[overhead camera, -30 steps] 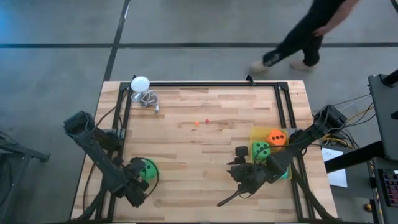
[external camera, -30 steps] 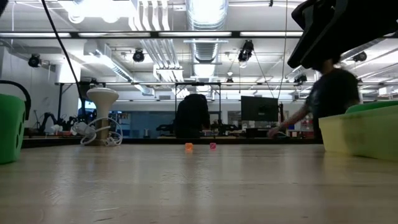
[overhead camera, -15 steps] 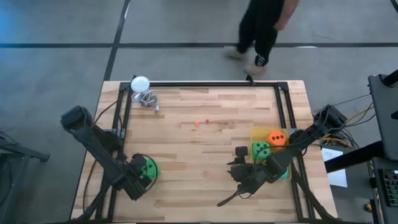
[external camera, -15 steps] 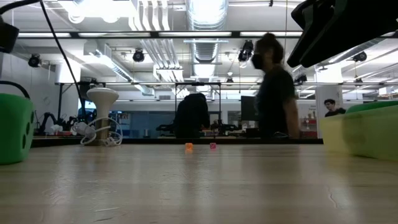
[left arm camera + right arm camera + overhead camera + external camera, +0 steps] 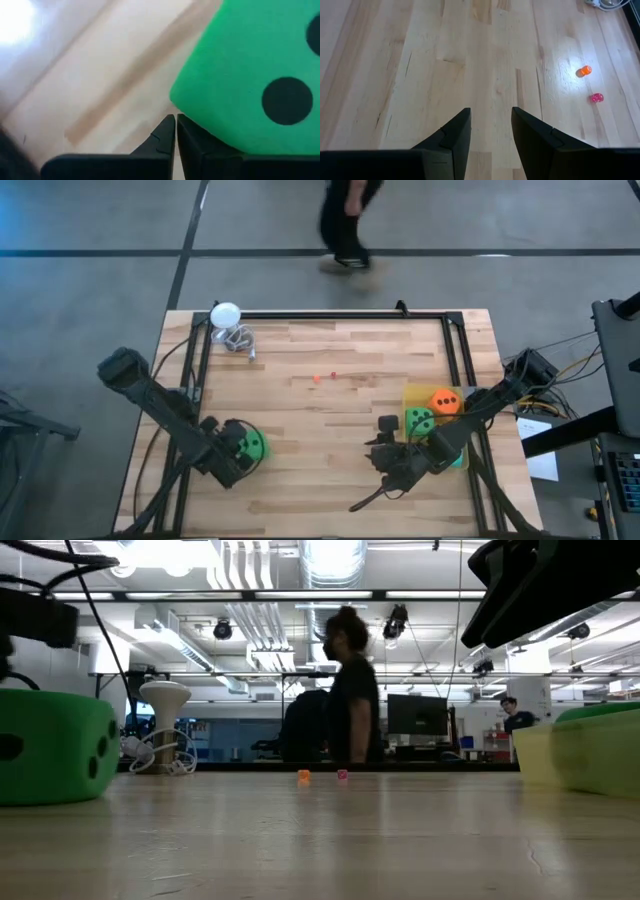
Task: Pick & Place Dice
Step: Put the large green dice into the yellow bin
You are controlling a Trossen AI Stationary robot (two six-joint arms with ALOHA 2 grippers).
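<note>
A bright green die [image 5: 252, 444] sits on the wooden table near its front left; it also shows in the low view [image 5: 50, 745] and fills the upper right of the left wrist view [image 5: 255, 75]. My left gripper [image 5: 232, 460] is shut, right beside it. My right gripper [image 5: 383, 448] is open and empty over bare table, left of a yellow tray [image 5: 410, 392]. The tray holds a second green die [image 5: 418, 420] and an orange-red die [image 5: 445, 402]. A teal die shows only as a sliver [image 5: 457, 462] beside my right arm. My left gripper's shut fingers [image 5: 192, 142] lie against the green die's lower side face [image 5: 220, 135], which meets the outer side of one finger. The fingers come low over the table from its near left side. The die rests on the table.
A white ball [image 5: 225, 313] and a small coiled cable [image 5: 238, 338] lie at the far left corner. Two tiny orange and pink bits [image 5: 316, 378] [image 5: 596, 97] lie mid-table. A black frame [image 5: 330, 315] edges the table. A person [image 5: 345, 220] walks beyond the far edge.
My left gripper has moved toward the table's right edge and a little toward the far edge. The green die has slid along the table toward the right with it. The person behind the table has walked from right to left.
</note>
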